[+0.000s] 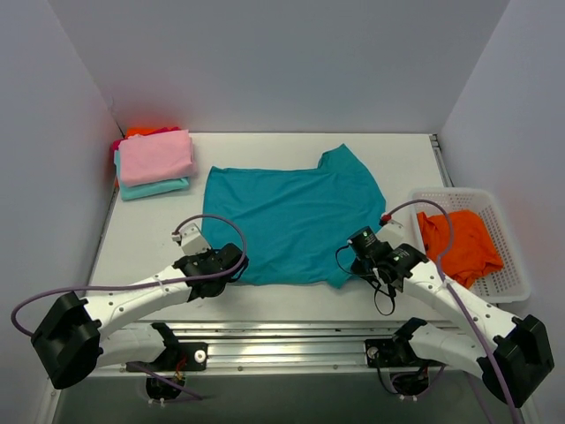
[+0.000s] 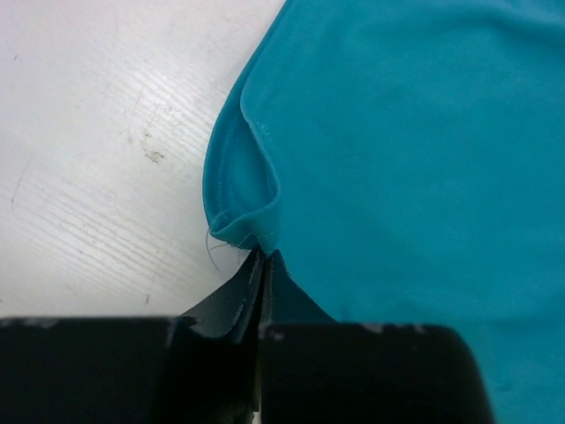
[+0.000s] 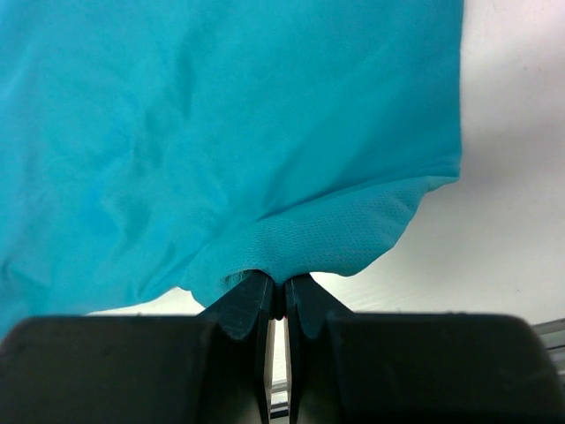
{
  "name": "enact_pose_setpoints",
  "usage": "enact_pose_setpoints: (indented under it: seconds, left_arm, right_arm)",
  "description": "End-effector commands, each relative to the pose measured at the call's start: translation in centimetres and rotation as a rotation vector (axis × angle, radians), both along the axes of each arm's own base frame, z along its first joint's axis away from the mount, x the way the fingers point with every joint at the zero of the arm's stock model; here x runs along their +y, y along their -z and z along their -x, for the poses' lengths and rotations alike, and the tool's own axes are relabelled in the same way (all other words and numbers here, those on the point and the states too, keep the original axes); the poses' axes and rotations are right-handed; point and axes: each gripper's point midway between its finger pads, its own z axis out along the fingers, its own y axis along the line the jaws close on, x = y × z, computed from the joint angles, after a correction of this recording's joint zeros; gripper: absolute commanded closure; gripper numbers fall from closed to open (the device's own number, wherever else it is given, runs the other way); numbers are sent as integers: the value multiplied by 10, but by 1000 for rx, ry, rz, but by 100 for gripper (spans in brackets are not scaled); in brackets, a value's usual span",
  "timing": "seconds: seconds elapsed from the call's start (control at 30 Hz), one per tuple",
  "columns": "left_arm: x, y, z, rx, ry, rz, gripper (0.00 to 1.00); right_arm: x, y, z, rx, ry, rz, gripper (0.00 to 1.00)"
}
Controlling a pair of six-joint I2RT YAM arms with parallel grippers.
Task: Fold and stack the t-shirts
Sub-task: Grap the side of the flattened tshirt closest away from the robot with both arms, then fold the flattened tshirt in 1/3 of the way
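Observation:
A deep teal t-shirt lies spread flat in the middle of the table. My left gripper is shut on its near left corner, where the hem bunches at the fingertips. My right gripper is shut on its near right corner, and the cloth is pinched and lifted a little between the jaws. A stack of folded shirts stands at the far left: pink on top, pale aqua under it, orange behind. A bright orange shirt lies crumpled in the basket.
The white plastic mesh basket stands at the right edge of the table. White walls close in the back and both sides. A metal rail runs along the near edge between the arm bases.

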Motion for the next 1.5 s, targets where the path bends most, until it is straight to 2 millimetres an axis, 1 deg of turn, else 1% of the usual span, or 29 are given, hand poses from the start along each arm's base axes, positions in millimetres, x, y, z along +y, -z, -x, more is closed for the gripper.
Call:
enact_pose_setpoints:
  seconds: [0.0,0.13,0.17,0.3,0.4,0.47,0.53,0.57,0.63,0.67,0.7,0.73,0.77,0.87,0.9,0.93,1.0,1.03,1.07,1.1,1.13,1.17,1.2,1.23,1.27,1.3,1.33,1.4,1.47]
  left_arm:
    - [-5,-31,-15,-56,29,-13,98]
    - [-6,-43,-27,-72,43,-15,98]
    - [-7,-46,-30,-82,44,0,98]
    - [-8,-53,-41,-95,52,43,98]
    - [-7,-64,-50,-121,60,53,98]
    - [-6,-72,-58,-144,52,66,98]
    - [-5,-75,-64,-148,58,66,98]
    - [-7,-77,-69,-159,58,72,98]
    - [-3,-79,-79,-160,47,70,98]
    - [-7,-74,-85,-145,56,76,98]
    - [-4,-78,-92,-147,41,81,98]
    - [-5,-76,-96,-140,42,78,98]
    - [-9,-71,-101,-125,51,83,98]
    - [-14,-66,-115,-127,54,99,98]
    - [-14,-66,-119,-132,54,100,98]
    - [-12,-60,-123,-119,46,93,98]
    - [-14,-59,-131,-119,50,114,98]
    - [-12,-53,-136,-105,47,109,98]
    - [-13,-53,-140,-109,49,116,98]
    - [-15,-52,-143,-105,55,121,98]
    - [-15,-47,-146,-96,55,118,98]
    - [-14,-47,-151,-104,50,121,98]
    - [-13,-47,-154,-104,52,122,98]
    - [-14,-42,-158,-96,55,127,98]
    - [-11,-42,-162,-98,47,127,98]
    - [-10,-41,-166,-97,49,126,98]
    - [-10,-35,-170,-81,54,133,98]
    - [-5,-36,-180,-82,43,145,98]
    - [-4,-29,-186,-70,45,153,98]
  right_arm:
    - [-4,-16,-16,-58,24,34,100]
    - [-4,-33,-30,-101,47,43,100]
    - [-2,-41,-36,-117,53,40,100]
    - [-2,-55,-50,-151,75,47,100]
    - [0,-58,-59,-158,86,51,100]
    - [2,-55,-64,-152,89,55,100]
    - [3,-56,-69,-156,98,56,100]
    - [3,-53,-73,-149,102,64,100]
    - [2,-53,-80,-153,107,73,100]
    - [2,-49,-85,-141,114,86,100]
    - [1,-49,-89,-141,116,92,100]
    - [1,-53,-95,-146,121,92,100]
    - [1,-48,-99,-132,119,111,100]
    - [2,-46,-113,-121,127,133,100]
    - [2,-45,-117,-122,128,135,100]
    - [0,-38,-121,-102,136,149,100]
    - [1,-39,-133,-106,141,152,100]
    - [-1,-29,-137,-76,143,165,100]
    - [-4,-32,-147,-79,160,162,100]
    - [-5,-29,-151,-69,159,168,100]
    - [-6,-19,-155,-42,162,180,100]
    - [-11,-15,-160,-30,177,184,100]
    - [-10,-17,-167,-32,179,174,100]
    - [-10,-7,-171,-9,178,181,100]
    - [-9,-4,-175,3,175,175,100]
    - [-12,-7,-183,-2,188,166,100]
    - [-12,1,-187,18,187,168,100]
    - [-14,3,-193,27,203,160,100]
    - [-12,5,-203,22,212,151,100]
